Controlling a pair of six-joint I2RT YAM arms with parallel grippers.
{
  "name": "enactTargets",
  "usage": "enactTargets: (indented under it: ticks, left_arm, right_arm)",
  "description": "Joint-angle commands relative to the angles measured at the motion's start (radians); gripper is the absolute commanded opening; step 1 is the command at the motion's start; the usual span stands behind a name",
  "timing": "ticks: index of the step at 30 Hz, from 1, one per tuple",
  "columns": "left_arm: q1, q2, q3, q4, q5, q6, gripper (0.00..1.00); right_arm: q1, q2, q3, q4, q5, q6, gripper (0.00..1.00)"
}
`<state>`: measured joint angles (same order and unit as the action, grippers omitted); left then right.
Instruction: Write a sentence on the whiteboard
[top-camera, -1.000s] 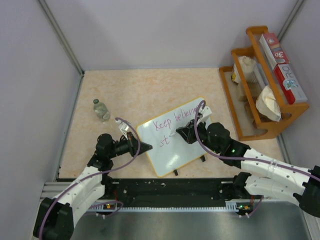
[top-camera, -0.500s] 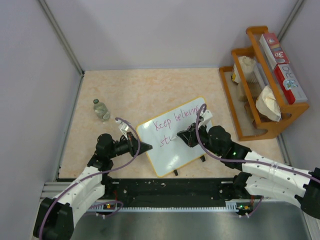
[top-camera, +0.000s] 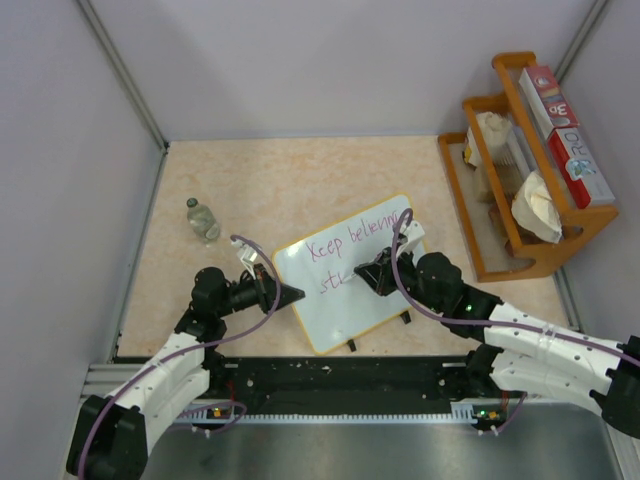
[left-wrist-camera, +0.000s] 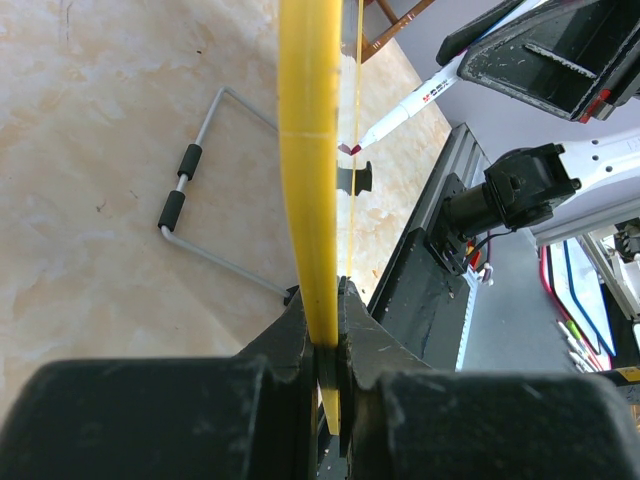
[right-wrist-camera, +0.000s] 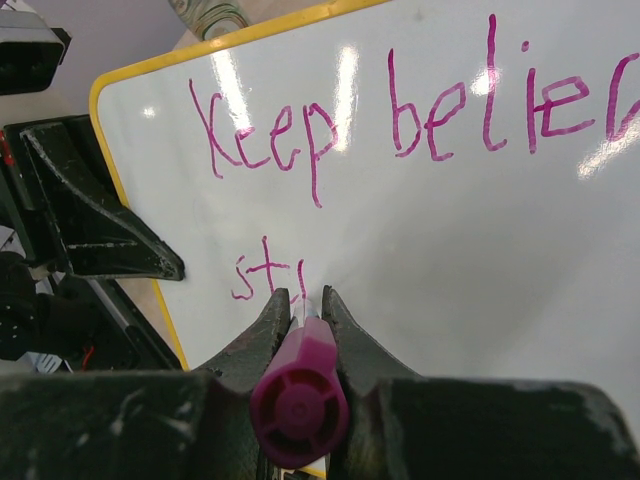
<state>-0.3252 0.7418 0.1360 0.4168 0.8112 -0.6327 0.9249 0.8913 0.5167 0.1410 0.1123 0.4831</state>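
Clamps the whiteboard (top-camera: 346, 306) by its rim in the left gripper (left-wrist-camera: 325, 303). Pinches a purple marker (right-wrist-camera: 300, 398) in the right gripper (right-wrist-camera: 305, 300), tip at the sentence (right-wrist-camera: 400, 120).

The left arm (top-camera: 170, 375) reaches from the lower left toward mid-frame, its left gripper (top-camera: 293, 294) pinched shut on the whiteboard (top-camera: 350, 305) rim. The right arm (top-camera: 530, 340) comes in from the lower right, elbow bent. The right gripper (top-camera: 362, 270) points up-left, clamped around a marker (right-wrist-camera: 298, 402).
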Motion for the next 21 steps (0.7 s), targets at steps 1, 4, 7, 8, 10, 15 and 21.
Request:
enactTargets:
  ticks: [1,4,7,8,10,15,21]
  left_arm:
    - [-0.011,0.004,-0.033,-0.055,0.031,0.145,0.00]
    - [-0.011,0.004,-0.033,-0.055,0.031,0.145,0.00]
    - [-0.011,0.004,-0.035,-0.055,0.031,0.145,0.00]
    - [-0.009,0.004,-0.033,-0.055,0.031,0.145,0.00]
    - [-0.011,0.001,-0.035,-0.055,0.031,0.145,0.00]
    - [-0.011,-0.002,-0.035,-0.056,0.031,0.145,0.00]
    - [-0.011,-0.002,-0.035,-0.056,0.031,0.145,0.00]
  right_arm:
    - [-0.008,0.005,0.017,0.003,0.046,-0.014,0.00]
    - [-0.008,0.008,0.034,0.009,0.058,-0.017,0.00]
    - [-0.009,0.012,0.054,0.003,0.064,-0.020,0.00]
    - [-0.009,0.012,0.057,0.005,0.067,-0.021,0.00]
    - [-0.008,0.012,0.066,0.002,0.072,-0.021,0.00]
    - [-0.009,0.011,0.082,0.002,0.086,-0.028,0.00]
    - [-0.008,0.020,0.095,0.003,0.087,-0.032,0.00]
